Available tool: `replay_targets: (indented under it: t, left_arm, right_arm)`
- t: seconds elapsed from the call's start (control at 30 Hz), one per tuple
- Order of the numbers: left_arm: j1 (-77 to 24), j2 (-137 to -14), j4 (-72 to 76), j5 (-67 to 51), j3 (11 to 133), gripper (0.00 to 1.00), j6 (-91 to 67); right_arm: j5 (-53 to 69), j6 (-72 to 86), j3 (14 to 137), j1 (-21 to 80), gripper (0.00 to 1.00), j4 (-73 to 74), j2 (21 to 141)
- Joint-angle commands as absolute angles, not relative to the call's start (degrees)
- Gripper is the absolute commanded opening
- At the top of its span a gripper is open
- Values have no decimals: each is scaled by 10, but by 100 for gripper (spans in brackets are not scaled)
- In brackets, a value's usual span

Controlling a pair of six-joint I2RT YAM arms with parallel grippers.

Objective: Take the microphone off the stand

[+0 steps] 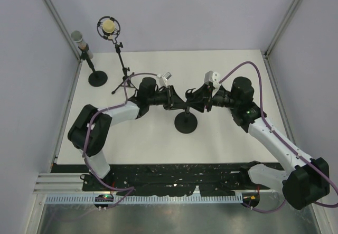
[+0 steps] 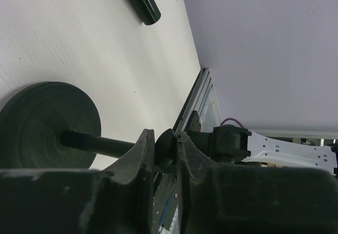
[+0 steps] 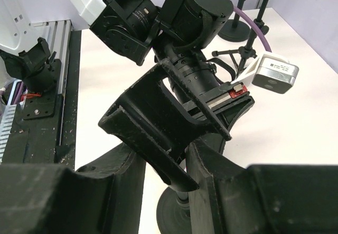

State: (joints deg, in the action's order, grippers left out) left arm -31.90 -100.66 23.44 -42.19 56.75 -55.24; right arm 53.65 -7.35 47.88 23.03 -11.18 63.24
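Presently, both arms converge over the stand (image 1: pixel 186 123) at the middle of the desk (image 1: pixel 237 65).
Noted: left gripper (image 2: pixel 163 139) pinched nearly shut on the stand top; right gripper (image 3: pixel 166 160) closed on the stand's black holder; microphone hidden between them.

Matt white, faintly grained table top (image 2: pixel 79 44); dull black, cast-looking stand base (image 2: pixel 47 123) and smooth satin-black stand rod (image 2: pixel 97 143). Rough, scuffed matt black plastic on the fingers (image 3: pixel 116 192) of the right gripper (image 3: pixel 166 170). Glossy white plastic shells on the arms (image 1: pixel 274 139); brushed silver casing on a small camera (image 3: pixel 274 73); ribbed, bare aluminium rails (image 1: pixel 58 184).
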Motion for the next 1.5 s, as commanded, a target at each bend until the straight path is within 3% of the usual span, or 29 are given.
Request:
replay_targets:
  t: [0.0, 0.13, 0.43, 0.57, 0.7, 0.77, 0.83, 0.9, 0.97, 1.17, 1.27, 1.37, 1.47]
  left_arm:
    - [-318, -981, 185, -389, 580, 12, -528]
    - [-320, -970, 130, -374, 592, 0, -509]
    - [-337, -981, -113, -332, 711, 0, -403]
    - [-338, -980, -139, -332, 726, 0, -393]
    - [-339, -971, -155, -330, 735, 8, -387]
    - [-338, -969, -155, -326, 735, 13, -384]
    - [-337, -963, -142, -323, 727, 11, -394]
    - [-331, -954, -108, -330, 705, 5, -419]
    - [-320, -945, -74, -332, 682, 0, -444]
    - [-282, -911, -44, -300, 633, 0, -474]
    - [-272, -902, -45, -281, 623, 12, -485]
    - [-265, -896, -19, -283, 612, 41, -501]
    - [-260, -892, 12, -287, 599, 63, -512]
  right_arm:
    - [541, -84, 473, 228, 30, -105, 625]
    - [541, -91, 474, 229, 29, -98, 625]
    - [554, -176, 513, 228, 28, -4, 632]
    - [559, -194, 528, 228, 31, 35, 637]
    - [558, -214, 540, 229, 32, 52, 641]
    - [557, -222, 550, 229, 41, 65, 644]
    - [551, -222, 558, 229, 84, 68, 648]
    - [548, -209, 560, 228, 99, 63, 644]
    - [549, -201, 549, 228, 95, 52, 637]
    - [486, -128, 481, 228, 95, -62, 623]
    - [405, -80, 447, 229, 95, -150, 628]
    - [382, -38, 425, 236, 95, -195, 661]
    - [356, -32, 425, 257, 95, -211, 694]
